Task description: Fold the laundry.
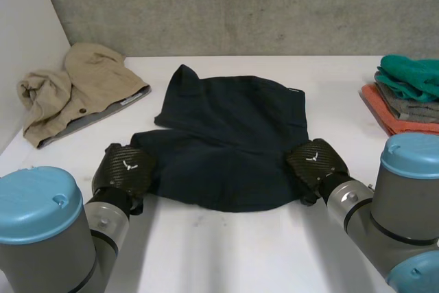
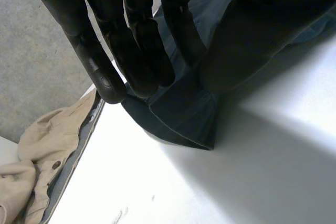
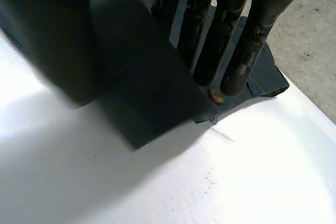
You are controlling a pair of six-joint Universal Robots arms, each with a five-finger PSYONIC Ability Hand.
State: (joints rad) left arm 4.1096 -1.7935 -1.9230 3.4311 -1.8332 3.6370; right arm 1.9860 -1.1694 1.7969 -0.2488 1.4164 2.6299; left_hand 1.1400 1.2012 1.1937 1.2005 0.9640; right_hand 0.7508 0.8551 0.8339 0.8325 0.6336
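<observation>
A dark navy garment lies partly folded in the middle of the white table. My left hand is at its near left edge. In the left wrist view its straight fingers press a fold of the garment against the thumb, and a doubled hem hangs just off the table. My right hand is at the near right edge. Its fingers are straight and slightly spread over the garment, whose corner is raised off the table between thumb and fingers.
A crumpled beige garment lies at the back left, seen beyond the left fingertips. Folded green, grey and orange cloths are stacked at the right edge. A concrete wall stands behind the table.
</observation>
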